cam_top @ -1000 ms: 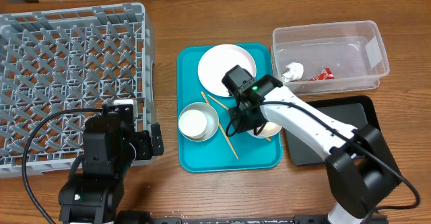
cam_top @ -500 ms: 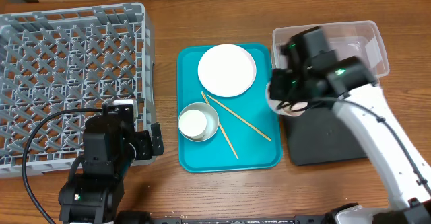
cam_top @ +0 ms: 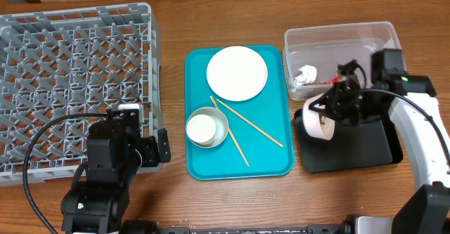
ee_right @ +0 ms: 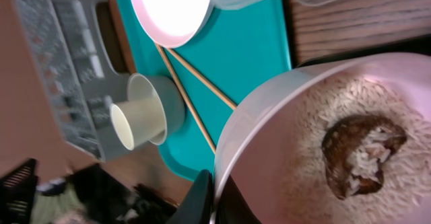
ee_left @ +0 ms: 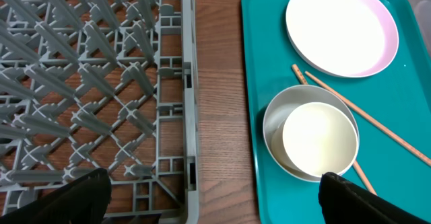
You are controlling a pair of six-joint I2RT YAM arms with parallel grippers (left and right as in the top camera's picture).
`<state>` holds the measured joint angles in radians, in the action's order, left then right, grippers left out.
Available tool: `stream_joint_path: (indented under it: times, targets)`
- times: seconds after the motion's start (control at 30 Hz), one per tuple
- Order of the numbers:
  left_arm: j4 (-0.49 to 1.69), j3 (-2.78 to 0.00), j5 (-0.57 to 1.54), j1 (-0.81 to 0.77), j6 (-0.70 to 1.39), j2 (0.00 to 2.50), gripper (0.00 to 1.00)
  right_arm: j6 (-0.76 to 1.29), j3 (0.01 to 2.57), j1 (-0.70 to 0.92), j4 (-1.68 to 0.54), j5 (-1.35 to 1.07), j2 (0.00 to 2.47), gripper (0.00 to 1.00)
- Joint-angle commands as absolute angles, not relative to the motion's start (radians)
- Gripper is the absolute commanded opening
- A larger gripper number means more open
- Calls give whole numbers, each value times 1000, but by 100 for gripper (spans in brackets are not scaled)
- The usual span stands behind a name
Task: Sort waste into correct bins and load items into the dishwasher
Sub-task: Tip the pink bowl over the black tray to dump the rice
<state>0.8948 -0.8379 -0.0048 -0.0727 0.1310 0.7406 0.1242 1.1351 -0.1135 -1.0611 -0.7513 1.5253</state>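
My right gripper (cam_top: 329, 112) is shut on the rim of the pale pinkish bowl (cam_top: 314, 121), holding it tilted on its side above the black tray (cam_top: 351, 150). In the right wrist view the jaws (ee_right: 217, 196) pinch the bowl's rim (ee_right: 269, 109), and rice with a brown food bit (ee_right: 362, 153) clings inside. The white plate (cam_top: 237, 73), the grey bowl (cam_top: 219, 130) holding the white cup (cam_top: 200, 128), and two chopsticks (cam_top: 247, 127) lie on the teal tray (cam_top: 274, 160). A napkin (cam_top: 306, 74) lies in the clear tub (cam_top: 344, 37). My left gripper (ee_left: 215, 198) is open beside the dish rack (cam_top: 70, 79).
The left wrist view shows the rack's corner (ee_left: 182, 183), a strip of bare wood, then the teal tray (ee_left: 256, 62) with the plate (ee_left: 340, 25) and cup (ee_left: 318, 138). My right arm (cam_top: 422, 121) crosses the black tray's right side. The red wrapper is mostly hidden behind it.
My right gripper has lifted the pinkish bowl off the teal tray, carried it right past the clear tub, and now holds it tipped over the black tray. The left arm has not moved.
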Motion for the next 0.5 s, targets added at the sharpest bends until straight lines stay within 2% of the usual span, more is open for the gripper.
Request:
stream_joint_path:
  times: [0.0, 0.2, 0.47]
  targets:
    - [892, -856, -10, -77, 134, 738, 100, 43, 1066, -192, -1019, -952, 1529, 4]
    - [893, -856, -10, -77, 135, 738, 100, 7, 939, -335, -921, -1177, 1575, 4]
    - [893, -856, -10, -77, 135, 738, 100, -9, 889, -416, -882, -1361, 1625, 4]
